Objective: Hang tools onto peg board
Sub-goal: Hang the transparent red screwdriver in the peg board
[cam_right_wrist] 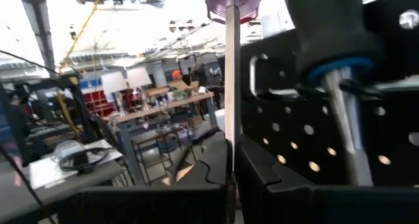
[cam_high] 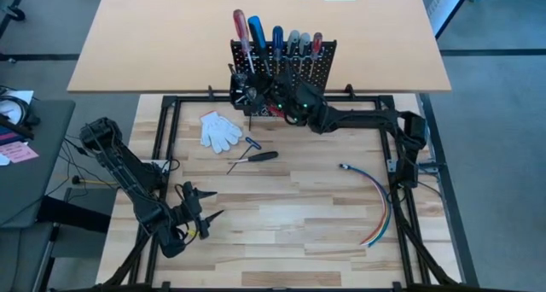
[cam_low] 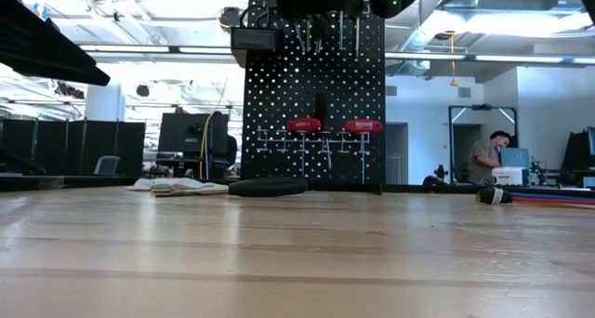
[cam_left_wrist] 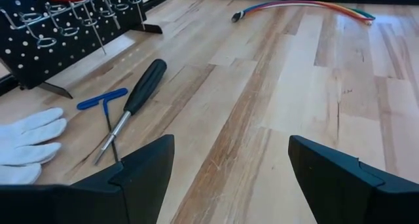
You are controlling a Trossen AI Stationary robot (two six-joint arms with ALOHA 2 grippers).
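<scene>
The black peg board (cam_high: pixel 284 63) stands at the table's far middle and holds several screwdrivers with blue, grey and red handles. My right gripper (cam_high: pixel 253 97) is at the board's left end, shut on a red-handled screwdriver (cam_high: pixel 241 29) that stands upright. On the table lie a black-handled screwdriver (cam_high: pixel 258 157) and a blue T-handle key (cam_high: pixel 251 143); both also show in the left wrist view, the screwdriver (cam_left_wrist: pixel 141 93) beside the key (cam_left_wrist: pixel 101 101). My left gripper (cam_left_wrist: pixel 226 178) is open and empty near the table's near left corner (cam_high: pixel 201 215). My right gripper pinches the red-handled screwdriver's thin metal shaft (cam_right_wrist: pixel 230 129) between its two fingers, which lie across it. The arm reaches in from the table's right. The translucent red handle (cam_right_wrist: pixel 230 2) stands above the fingers, next to a black-handled screwdriver (cam_right_wrist: pixel 330 34) hanging on the board.
White gloves (cam_high: pixel 220 130) lie left of the loose tools. A bundle of coloured wires (cam_high: pixel 374 202) curves along the table's right side. Two red-handled tools (cam_low: pixel 332 125) hang low on the board's front. Bare wood lies between my left gripper and the wires.
</scene>
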